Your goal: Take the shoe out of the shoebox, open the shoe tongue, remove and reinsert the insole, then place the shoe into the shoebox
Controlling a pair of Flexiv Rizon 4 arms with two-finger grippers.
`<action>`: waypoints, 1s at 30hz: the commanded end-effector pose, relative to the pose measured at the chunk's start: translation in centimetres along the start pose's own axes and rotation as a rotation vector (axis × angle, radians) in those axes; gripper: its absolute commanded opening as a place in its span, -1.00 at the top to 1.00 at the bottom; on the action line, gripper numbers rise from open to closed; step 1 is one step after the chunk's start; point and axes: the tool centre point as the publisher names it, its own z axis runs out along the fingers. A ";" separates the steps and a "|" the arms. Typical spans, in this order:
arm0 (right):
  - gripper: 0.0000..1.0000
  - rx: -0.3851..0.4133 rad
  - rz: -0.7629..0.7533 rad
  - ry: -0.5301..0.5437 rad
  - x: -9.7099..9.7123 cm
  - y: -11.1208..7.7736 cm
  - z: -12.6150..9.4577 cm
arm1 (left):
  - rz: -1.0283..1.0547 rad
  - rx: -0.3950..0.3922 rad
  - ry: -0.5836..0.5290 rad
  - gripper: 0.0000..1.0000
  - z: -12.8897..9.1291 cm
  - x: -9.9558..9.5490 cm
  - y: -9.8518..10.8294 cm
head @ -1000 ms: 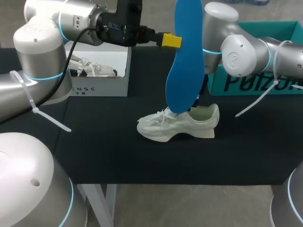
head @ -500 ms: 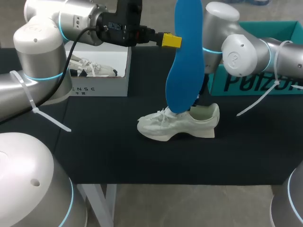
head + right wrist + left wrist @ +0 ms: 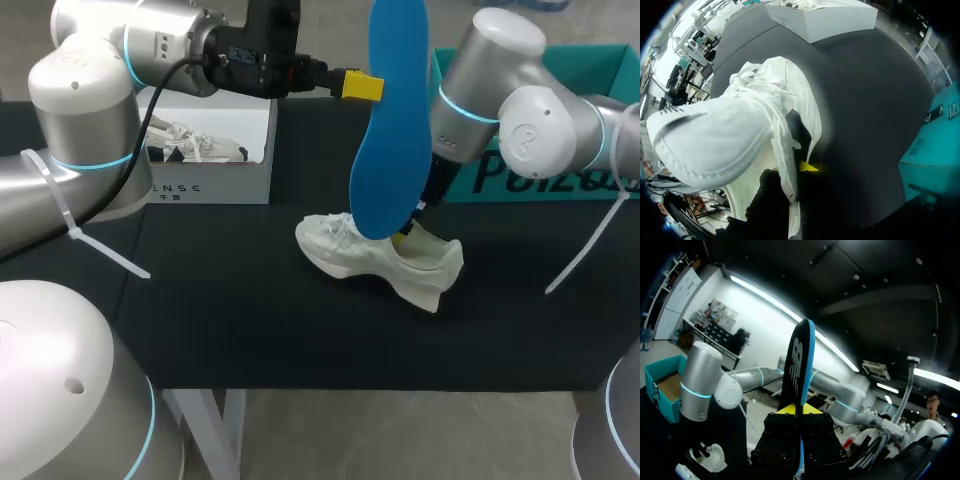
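Observation:
My left gripper (image 3: 362,86) is shut on a blue insole (image 3: 390,130) and holds it upright, high above the table. In the left wrist view the insole (image 3: 799,370) stands upright between the yellow tips of that gripper (image 3: 799,410). Below it a white shoe (image 3: 380,262) lies on the black table, toe to the left and heel slanted toward the front. My right gripper (image 3: 408,232) reaches down into the shoe's opening. From the right wrist, the shoe (image 3: 730,135) fills the left half of the picture, and the gripper (image 3: 800,167) is shut on its upper edge by the laces.
A white shoebox (image 3: 215,150) with another white shoe inside stands at the back left. A teal shoebox (image 3: 530,170) stands at the back right, behind my right arm. The black table (image 3: 220,320) has free room in front of the shoe.
My right arm has swung, turning the shoe so that its heel now points toward the front right. The left arm and the insole have not moved.

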 end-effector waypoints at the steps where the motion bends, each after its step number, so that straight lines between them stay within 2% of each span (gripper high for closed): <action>1: 1.00 -0.048 0.275 -0.084 0.4 -0.5 -1.4 | 0.000 -0.001 0.000 1.00 0.0 0.0 0.0; 3: 1.00 -0.072 0.308 -0.096 0.6 -0.3 -1.6 | 0.000 -0.001 0.000 1.00 0.0 0.0 0.0; 5: 1.00 -0.034 0.379 -0.123 0.9 -0.2 -1.6 | 0.000 -0.001 0.000 1.00 0.0 0.0 0.0; 9: 1.00 -0.050 0.503 -0.162 1.4 -0.1 -1.3 | 0.000 -0.001 0.000 1.00 0.0 0.0 0.0; 13: 1.00 -0.028 0.648 -0.207 1.7 0.0 -0.8 | 0.000 -0.001 0.000 1.00 0.0 0.0 0.0; 15: 1.00 -0.064 0.679 -0.222 1.7 0.1 -0.5 | 0.000 -0.001 0.000 1.00 0.0 0.0 0.0; 17: 1.00 -0.052 0.732 -0.236 1.7 0.2 -0.4 | 0.000 -0.001 0.000 1.00 0.0 0.0 0.0; 19: 1.00 -0.098 0.749 -0.247 1.6 0.0 -0.4 | 0.000 -0.001 0.000 1.00 0.0 0.0 0.0; 22: 1.00 -0.119 0.770 -0.248 1.3 -0.4 -0.3 | 0.000 -0.001 0.000 1.00 0.0 0.0 0.0; 30: 1.00 -0.135 0.799 -0.252 0.4 -0.8 0.0 | 0.000 -0.001 0.000 1.00 0.0 0.0 0.0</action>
